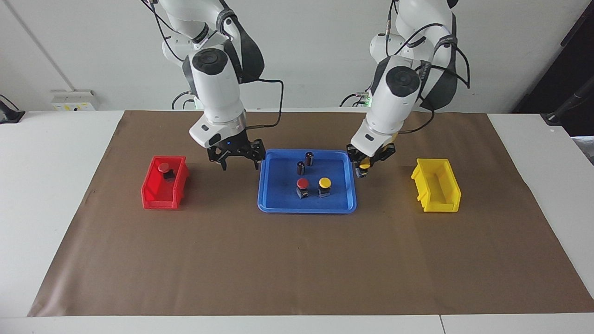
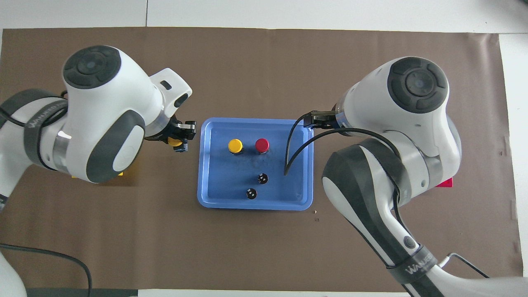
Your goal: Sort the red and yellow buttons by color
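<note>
Buttons — two on tray [image 1: 278, 204], one binned, one gripper-held.

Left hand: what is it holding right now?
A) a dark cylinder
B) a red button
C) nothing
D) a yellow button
D: the left hand is shut on a yellow button, raised over the mat between the blue tray and the yellow bin; one yellow button and one red button are in the tray.
</note>
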Available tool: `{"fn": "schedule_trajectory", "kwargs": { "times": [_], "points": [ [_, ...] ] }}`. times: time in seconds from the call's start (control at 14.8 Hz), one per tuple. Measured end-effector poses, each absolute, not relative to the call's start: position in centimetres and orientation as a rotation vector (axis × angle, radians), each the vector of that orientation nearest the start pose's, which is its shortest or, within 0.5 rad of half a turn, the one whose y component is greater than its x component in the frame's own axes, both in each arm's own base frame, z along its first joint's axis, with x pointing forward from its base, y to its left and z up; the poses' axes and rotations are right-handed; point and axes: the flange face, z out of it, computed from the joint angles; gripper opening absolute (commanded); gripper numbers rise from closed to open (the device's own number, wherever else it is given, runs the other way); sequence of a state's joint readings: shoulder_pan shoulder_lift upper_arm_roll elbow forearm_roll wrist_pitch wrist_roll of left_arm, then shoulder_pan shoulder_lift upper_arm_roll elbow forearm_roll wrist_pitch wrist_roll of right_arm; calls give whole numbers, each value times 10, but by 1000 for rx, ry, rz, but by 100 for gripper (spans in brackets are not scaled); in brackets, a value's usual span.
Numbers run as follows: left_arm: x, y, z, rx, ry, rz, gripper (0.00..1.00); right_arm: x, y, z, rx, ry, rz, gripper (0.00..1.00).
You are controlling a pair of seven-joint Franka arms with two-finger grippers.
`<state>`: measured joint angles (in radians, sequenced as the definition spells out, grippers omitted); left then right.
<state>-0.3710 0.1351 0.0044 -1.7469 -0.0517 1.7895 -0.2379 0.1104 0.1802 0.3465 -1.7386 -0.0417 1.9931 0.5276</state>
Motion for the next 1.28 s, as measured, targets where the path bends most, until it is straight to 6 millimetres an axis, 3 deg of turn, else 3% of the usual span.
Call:
{"fn": "schedule_trajectory", "kwargs": {
  "times": [0.2,0.34,0.41,0.61,0.81,1.15,1.22,1.28],
  "points": [
    [583,-93,489,-3172,257,135,2,558,339,450,-3123,154,-125,100],
    [588,-40,488,-3176,316,133,2,555,379,415,-3147,181,-149,100],
    [587,-25,484,-3176,345,137,2,553,393,399,-3147,175,-145,100],
    [574,-8,454,-3176,353,125,2,551,406,371,-3154,159,-117,99],
    [546,-5,413,-3177,338,141,2,551,404,366,-3157,160,-111,88],
    [523,-1,375,-3176,320,120,6,551,401,355,-3143,162,-125,76],
    [520,-1,366,-3174,319,95,19,551,400,354,-3142,162,-125,73],
    [518,-2,359,-3172,318,78,51,551,400,353,-3141,161,-125,72]
  ]
}}
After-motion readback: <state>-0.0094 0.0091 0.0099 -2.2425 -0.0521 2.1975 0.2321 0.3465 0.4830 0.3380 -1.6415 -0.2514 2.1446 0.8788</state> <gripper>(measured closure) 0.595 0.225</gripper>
